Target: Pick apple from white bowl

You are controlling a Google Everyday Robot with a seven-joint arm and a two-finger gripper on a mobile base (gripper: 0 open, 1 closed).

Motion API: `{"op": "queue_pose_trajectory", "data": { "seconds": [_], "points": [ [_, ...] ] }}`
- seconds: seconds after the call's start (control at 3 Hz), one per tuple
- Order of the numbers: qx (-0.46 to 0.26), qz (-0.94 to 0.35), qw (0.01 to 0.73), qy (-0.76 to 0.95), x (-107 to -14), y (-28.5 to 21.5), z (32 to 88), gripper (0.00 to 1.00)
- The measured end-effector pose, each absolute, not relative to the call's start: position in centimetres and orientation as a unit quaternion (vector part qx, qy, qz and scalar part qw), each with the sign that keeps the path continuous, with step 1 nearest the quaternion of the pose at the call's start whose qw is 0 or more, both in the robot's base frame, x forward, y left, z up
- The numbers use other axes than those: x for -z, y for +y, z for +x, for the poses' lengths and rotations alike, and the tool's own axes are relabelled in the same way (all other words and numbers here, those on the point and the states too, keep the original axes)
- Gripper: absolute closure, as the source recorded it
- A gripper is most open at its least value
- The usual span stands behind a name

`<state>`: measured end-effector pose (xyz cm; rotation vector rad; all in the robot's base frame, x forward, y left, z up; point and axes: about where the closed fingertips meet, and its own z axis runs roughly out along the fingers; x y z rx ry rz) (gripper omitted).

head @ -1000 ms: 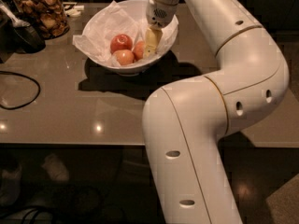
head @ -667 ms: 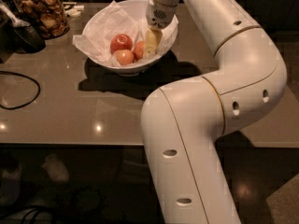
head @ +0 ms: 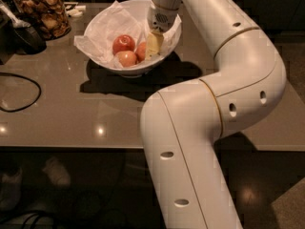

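Note:
The white bowl (head: pixel 107 20) stands at the back of the table, lined with crumpled white paper. Three apples lie in it. The orange-red apple (head: pixel 141 51) is on the right side, partly hidden by my gripper. A deeper red apple (head: pixel 123 43) and a smaller, paler peach-orange apple (head: pixel 127 58) lie to its left. My gripper (head: pixel 153 45) reaches down into the bowl from above and sits right against the orange-red apple's right side.
A glass jar of brown snacks (head: pixel 44 14) stands at the back left beside a dark object (head: pixel 21 35). A black cable (head: pixel 19 92) loops on the table's left. My white arm (head: pixel 209 118) fills the right foreground. The table's front edge (head: pixel 71 147) runs below.

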<state>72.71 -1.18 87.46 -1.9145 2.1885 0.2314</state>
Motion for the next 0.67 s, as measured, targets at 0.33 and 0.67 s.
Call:
{"op": "queue_pose_trajectory", "data": {
  "seconds": [0.33,0.67],
  "points": [
    [-0.080,-0.655,0.109,0.743,-87.17,-0.80,72.78,0.28],
    [-0.083,-0.658,0.106,0.741,-86.78,-0.32,72.81,0.28]
  ]
}}
